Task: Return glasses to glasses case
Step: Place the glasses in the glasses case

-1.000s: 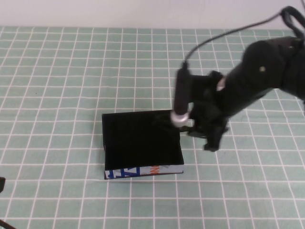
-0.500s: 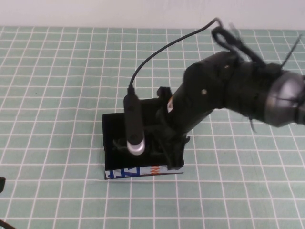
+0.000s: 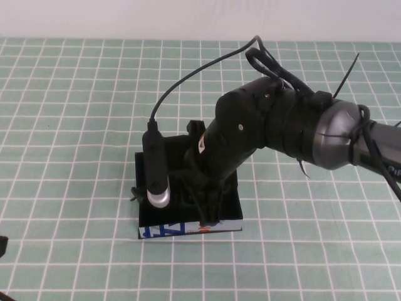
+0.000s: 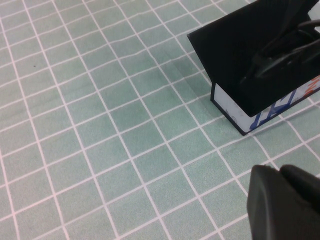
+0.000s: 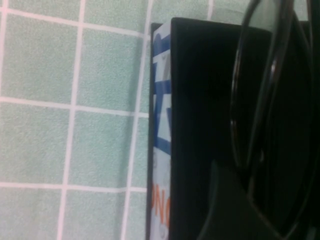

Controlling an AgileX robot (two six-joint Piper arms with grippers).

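Black on black makes this hard: nearest us, the left gripper (image 4: 285, 202) sits parked high over the desk (image 3: 75, 125), its jaws unreadable. Beyond it, the right gripper (image 3: 207, 204) hovers above the open glasses case (image 3: 188, 229), jaws part-closed on the glasses (image 5: 265, 100), which hang over it, unreleased. We judge placement nearly done; the arm hides the case's interior.
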